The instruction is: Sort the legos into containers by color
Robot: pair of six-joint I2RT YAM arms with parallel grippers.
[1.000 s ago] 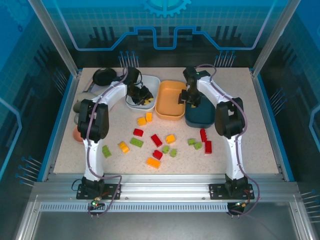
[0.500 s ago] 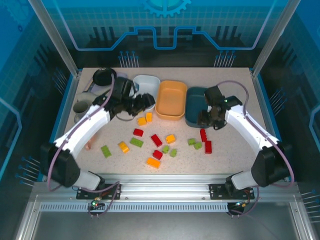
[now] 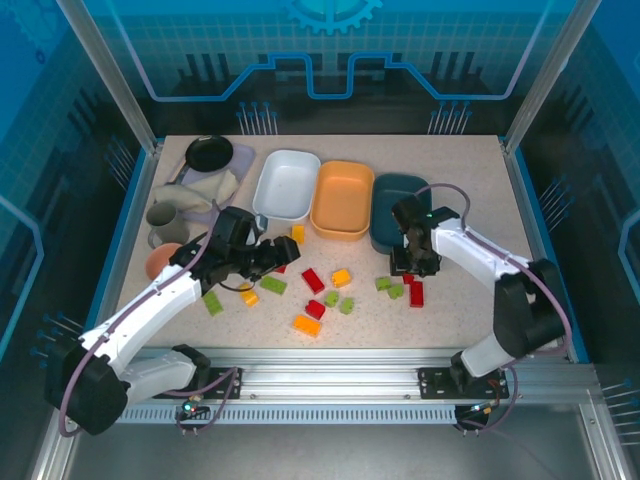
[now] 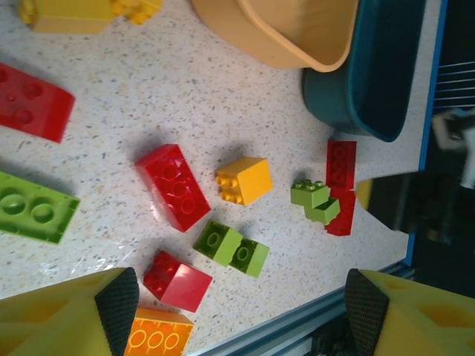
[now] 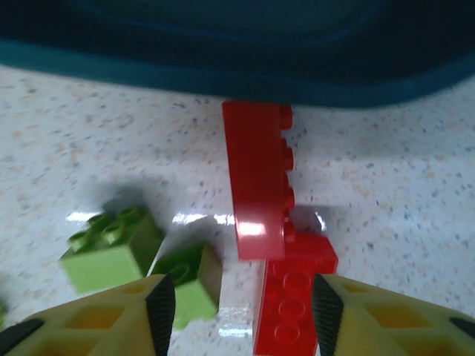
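Your right gripper [image 3: 411, 263] hangs open over two red bricks [image 5: 258, 185] at the near edge of the teal dish [image 3: 392, 196]; your left gripper [image 3: 273, 256] is open and empty.

A: Surroundings, from your console?
B: I log a beige speckled tabletop [image 3: 480, 165] with a blue edge strip [image 3: 543, 250], inside a silver aluminium frame [image 3: 105, 70].
A: Walls?
B: Translucent blue panels [image 3: 420, 40], with a gear emblem [image 3: 333, 10] on the rear one. Slotted aluminium rail [image 3: 320, 378] along the near edge. Lighting even, shadows soft.
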